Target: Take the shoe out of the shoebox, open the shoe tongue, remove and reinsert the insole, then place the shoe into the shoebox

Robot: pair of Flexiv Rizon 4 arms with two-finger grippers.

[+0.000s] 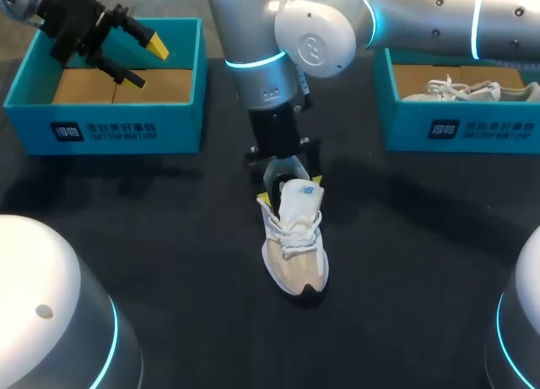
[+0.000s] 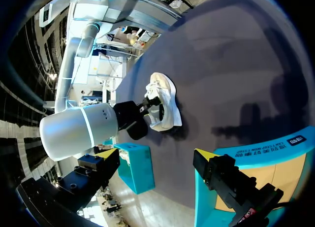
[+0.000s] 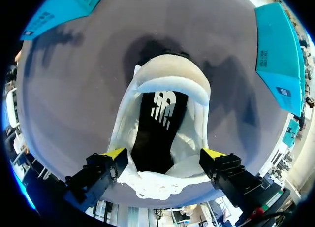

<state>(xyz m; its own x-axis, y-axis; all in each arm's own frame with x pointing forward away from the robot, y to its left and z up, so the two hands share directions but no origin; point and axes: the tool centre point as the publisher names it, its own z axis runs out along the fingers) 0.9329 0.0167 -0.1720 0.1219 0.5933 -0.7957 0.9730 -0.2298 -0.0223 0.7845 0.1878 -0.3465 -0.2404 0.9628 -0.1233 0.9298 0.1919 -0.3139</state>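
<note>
Shoe sits on its sole mid-table. Cream mesh upper, white laces, tan rounded toe. The padded white tongue stands up, and the smooth black insole shows in the opening. Long axis runs near to far, toe toward the robot, angled slightly right. Right tool is spread, one finger on each side of the heel collar. Left tool is spread above the teal left box.

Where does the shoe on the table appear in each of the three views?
Head view: shoe at the middle of the table, right gripper at its opening.
Left wrist view: shoe mid-table, beside the right gripper.
Right wrist view: shoe just ahead of the right gripper, opening visible.
Shared landmark: the right gripper.
</note>
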